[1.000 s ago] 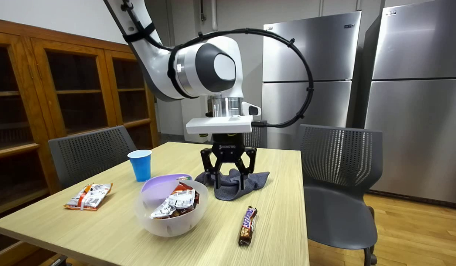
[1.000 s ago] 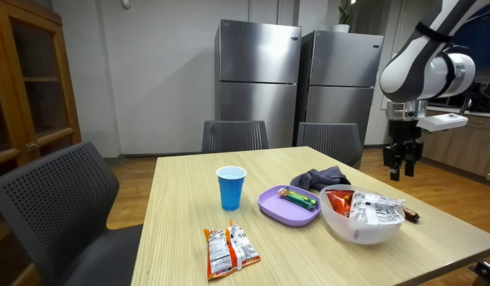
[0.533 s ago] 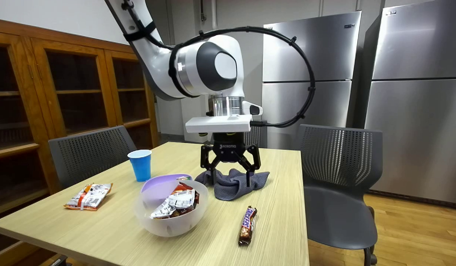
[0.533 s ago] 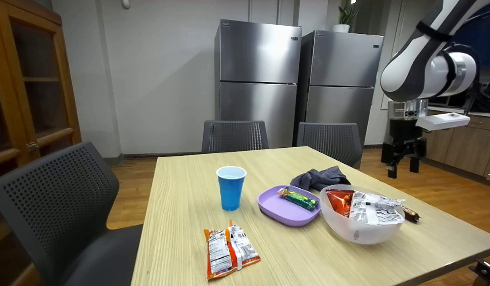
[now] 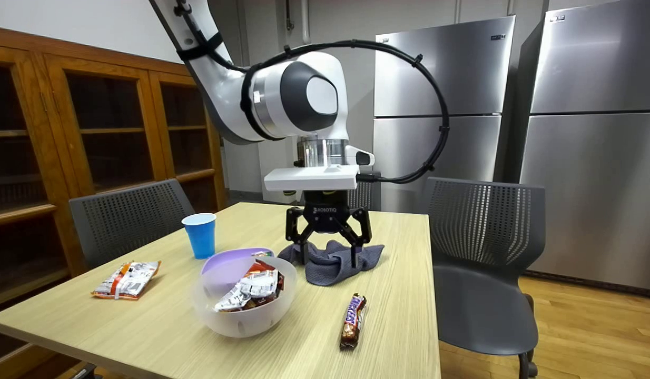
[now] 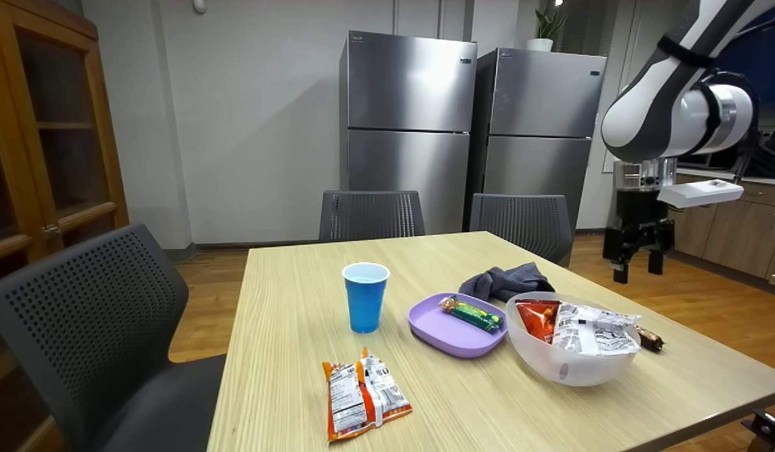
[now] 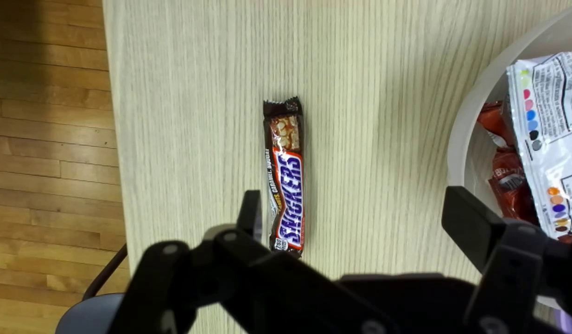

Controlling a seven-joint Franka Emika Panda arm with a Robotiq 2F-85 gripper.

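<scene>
Snickers bar (image 7: pixel 288 176) lies on the table (image 7: pixel 369 116), approx. mid-frame in wrist view, lower end partly hidden by the gripper (image 7: pixel 360 217). Right edge of frame: bowl (image 7: pixel 456 157) w/ snack bags (image 7: pixel 555 153). Poss. trouble: fingers (image 7: pixel 251 211) look off-centre on the bar, so a straight drop might land one on it & the other on the bowl's rim, tipping or shoving it. Gripper hangs above table height in both exterior views, spread wide, nothing held, no contact seen.

Steel fridges (image 5: pixel 593 145), wooden cabinet (image 5: pixel 113 130)
In an exterior view, fridges gleam upper right, cabinet far left, gray chair (image 5: pixel 485 258) lower right.
</scene>
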